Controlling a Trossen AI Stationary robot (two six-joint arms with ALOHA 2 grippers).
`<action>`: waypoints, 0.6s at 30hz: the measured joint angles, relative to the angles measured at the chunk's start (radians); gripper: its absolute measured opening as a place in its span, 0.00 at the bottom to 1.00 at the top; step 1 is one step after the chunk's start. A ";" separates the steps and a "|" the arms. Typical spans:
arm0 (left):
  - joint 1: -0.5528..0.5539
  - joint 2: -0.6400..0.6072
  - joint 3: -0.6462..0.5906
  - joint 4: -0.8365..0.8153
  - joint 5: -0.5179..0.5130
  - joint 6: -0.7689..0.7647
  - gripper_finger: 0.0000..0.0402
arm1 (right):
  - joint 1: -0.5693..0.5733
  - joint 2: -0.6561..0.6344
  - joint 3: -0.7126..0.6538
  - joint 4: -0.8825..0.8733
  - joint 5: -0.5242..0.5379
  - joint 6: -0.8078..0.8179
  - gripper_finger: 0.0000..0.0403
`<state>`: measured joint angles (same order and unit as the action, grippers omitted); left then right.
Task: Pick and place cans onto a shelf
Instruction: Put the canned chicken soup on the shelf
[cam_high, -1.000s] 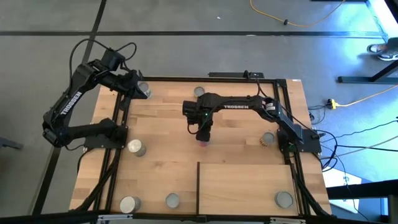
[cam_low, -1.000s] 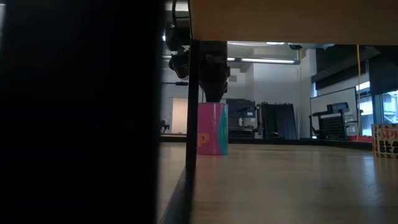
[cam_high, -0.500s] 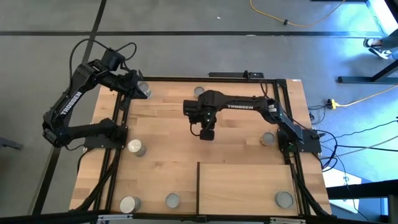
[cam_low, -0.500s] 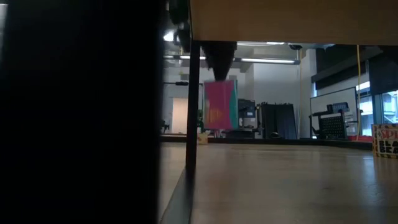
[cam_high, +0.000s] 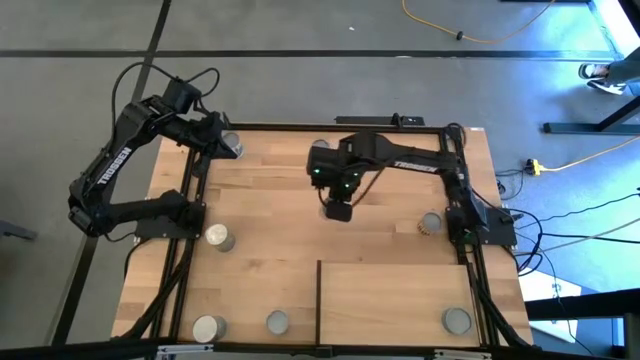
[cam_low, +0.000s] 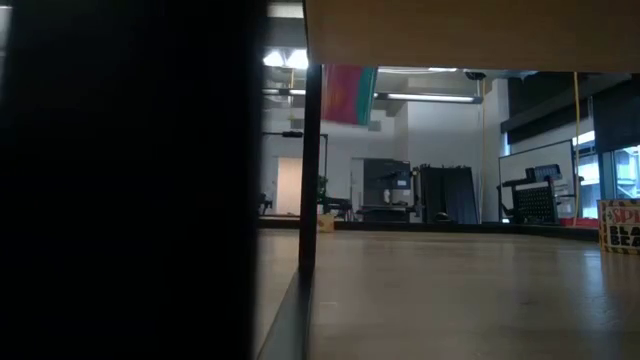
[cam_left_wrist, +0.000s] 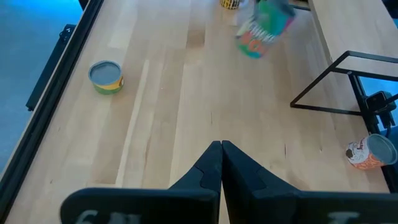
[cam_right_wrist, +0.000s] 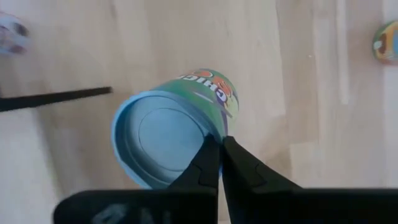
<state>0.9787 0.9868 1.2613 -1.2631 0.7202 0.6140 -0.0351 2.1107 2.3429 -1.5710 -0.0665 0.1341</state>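
Observation:
A can (cam_right_wrist: 163, 138) with a silver top and a green, pink and teal label hangs high above the table's middle, with my right gripper (cam_high: 340, 211) shut on it. In the low view only its lower part (cam_low: 348, 95) shows, under a wooden board. The shelf (cam_high: 395, 295) is the light-wood panel at the near right, and one can (cam_high: 457, 320) stands on it. My left gripper (cam_left_wrist: 221, 152) waits at the far left corner, shut on nothing, beside a can (cam_high: 232, 146). My right gripper pinches the can's top rim (cam_right_wrist: 208, 135) between its two nearly closed fingers. It comes from above, pointing down. The can hangs below the fingers, tilted, lifted clear of the table.
Other cans stand on the table at the far middle (cam_high: 320, 147), the left (cam_high: 218, 237), the near left (cam_high: 208, 327), the near middle (cam_high: 277, 322) and the right (cam_high: 431, 222). A black strip (cam_high: 318, 300) edges the shelf's left side.
My right gripper has risen steeply with the can and drawn a little toward the table's right edge. The can, which stood upright on the table a second ago, is now lifted clear and high, slightly tilted.

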 joint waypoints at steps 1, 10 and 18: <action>0.000 0.000 0.000 0.001 0.002 0.000 0.00 | 0.007 -0.014 0.000 0.000 -0.003 0.022 0.01; 0.000 0.000 0.000 0.000 0.004 0.000 0.00 | 0.095 -0.140 0.000 -0.001 0.078 0.169 0.01; 0.000 0.000 0.000 0.000 0.004 -0.001 0.00 | 0.172 -0.248 0.000 0.000 0.277 0.309 0.01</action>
<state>0.9787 0.9870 1.2613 -1.2632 0.7246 0.6128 0.1372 1.8629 2.3424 -1.5711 0.2100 0.4427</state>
